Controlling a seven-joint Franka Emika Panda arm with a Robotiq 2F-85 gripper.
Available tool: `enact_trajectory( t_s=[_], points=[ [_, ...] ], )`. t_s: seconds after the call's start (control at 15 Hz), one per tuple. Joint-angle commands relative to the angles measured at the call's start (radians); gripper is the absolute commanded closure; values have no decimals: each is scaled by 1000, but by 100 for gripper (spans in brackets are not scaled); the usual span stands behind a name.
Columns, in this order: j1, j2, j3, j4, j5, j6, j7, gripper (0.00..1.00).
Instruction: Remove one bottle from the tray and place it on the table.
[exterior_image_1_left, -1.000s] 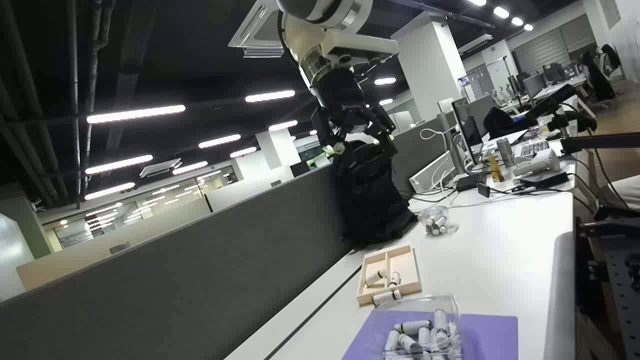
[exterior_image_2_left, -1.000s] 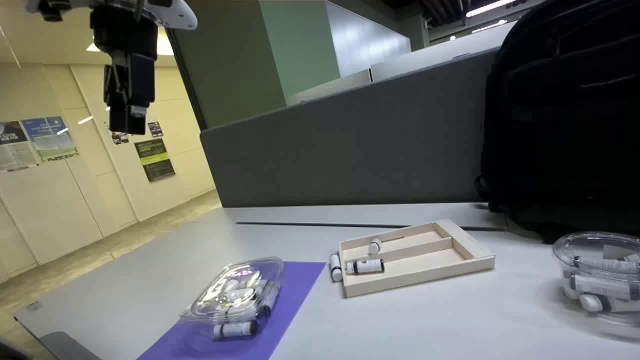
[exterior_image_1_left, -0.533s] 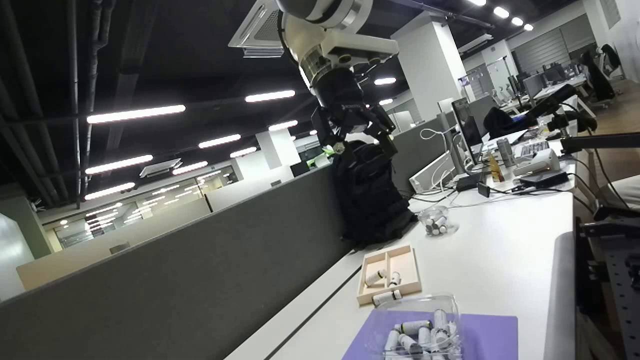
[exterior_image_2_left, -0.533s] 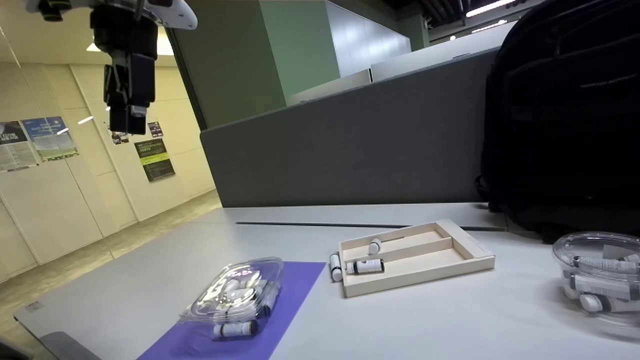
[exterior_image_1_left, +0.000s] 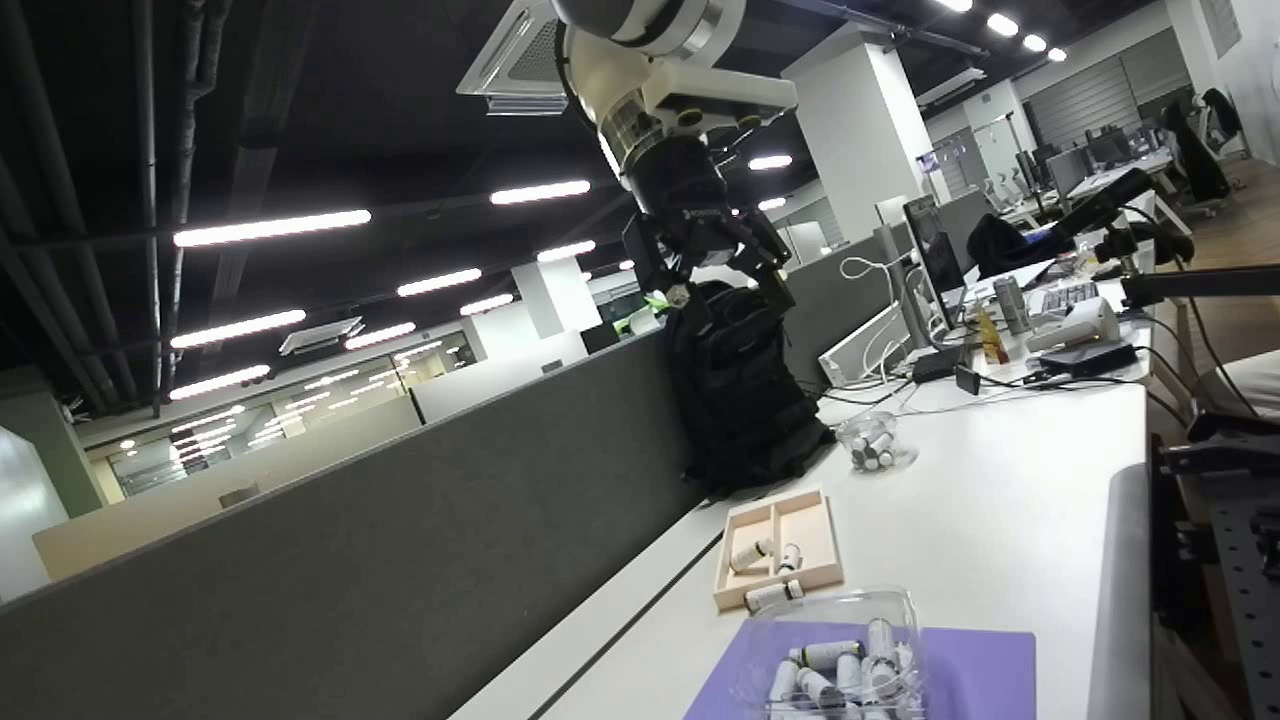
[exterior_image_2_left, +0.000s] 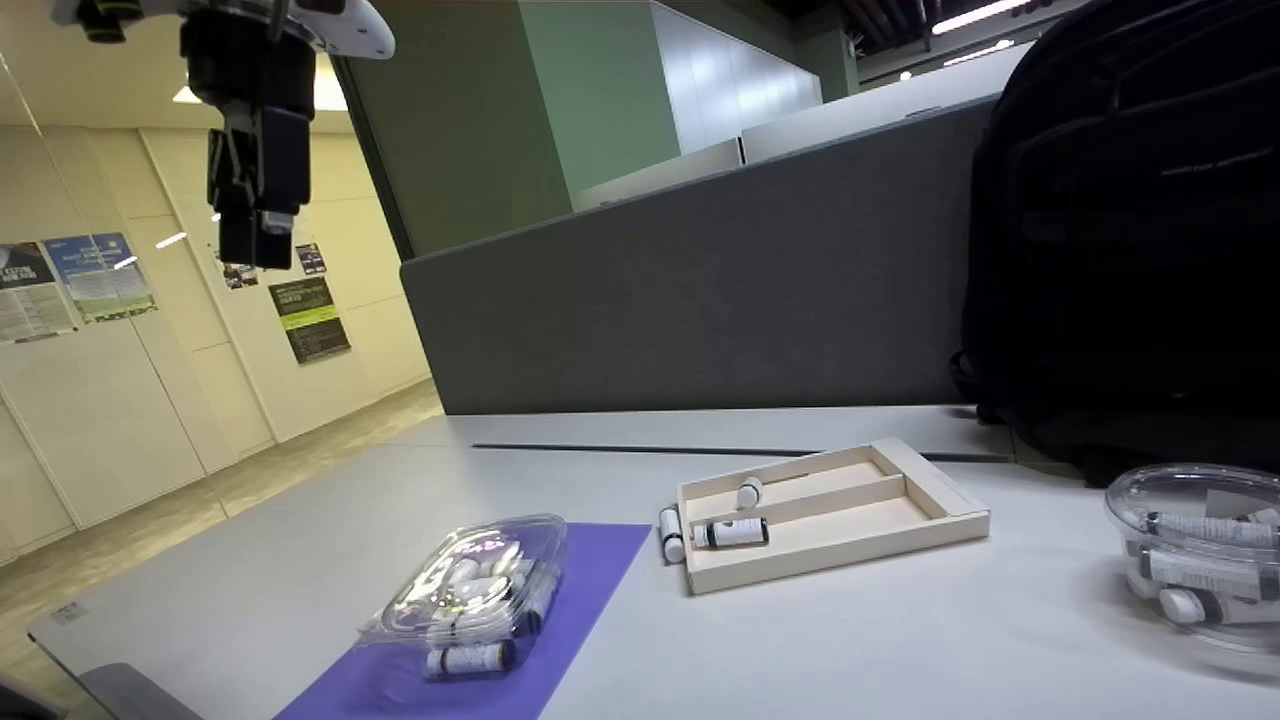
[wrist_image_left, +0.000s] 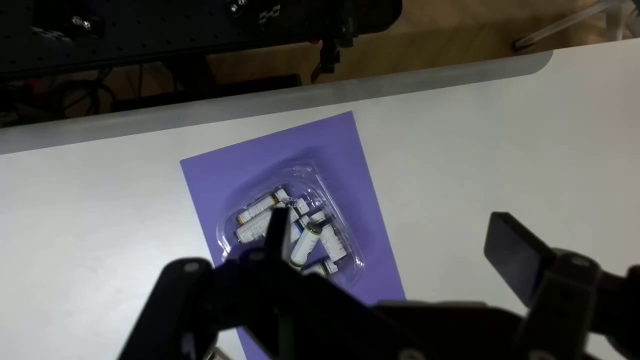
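The light wooden tray (exterior_image_1_left: 812, 530) stands on the white table (exterior_image_1_left: 1000, 520) and has divided compartments. It also shows in an exterior view (exterior_image_2_left: 850, 530). Two white bottles lie in it, one (exterior_image_2_left: 735, 532) in the near compartment and one (exterior_image_2_left: 749, 493) in the far one. A third bottle (exterior_image_2_left: 671, 535) lies outside, against the tray's short end; it shows too in an exterior view (exterior_image_1_left: 773, 596). My gripper (exterior_image_2_left: 255, 262) hangs high above the table, away from the tray. In the wrist view the gripper (wrist_image_left: 390, 217) is open, with nothing between its fingers.
A clear plastic container (exterior_image_1_left: 905, 610) with several bottles stands on a purple mat (wrist_image_left: 320, 135). A round clear tub (exterior_image_2_left: 1195, 560) of bottles stands beyond the tray. A black backpack (exterior_image_1_left: 745, 400) leans at the dark partition (exterior_image_1_left: 400, 560). A monitor (exterior_image_1_left: 930, 250) and cables stand farther along.
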Motion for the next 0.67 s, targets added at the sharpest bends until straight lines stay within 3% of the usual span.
enact_trajectory(
  t_s=[0.0, 0.6],
  points=[
    [-35, 14, 2, 6, -44, 46, 22, 0],
    [-155, 225, -80, 146, -343, 317, -30, 0]
  ],
)
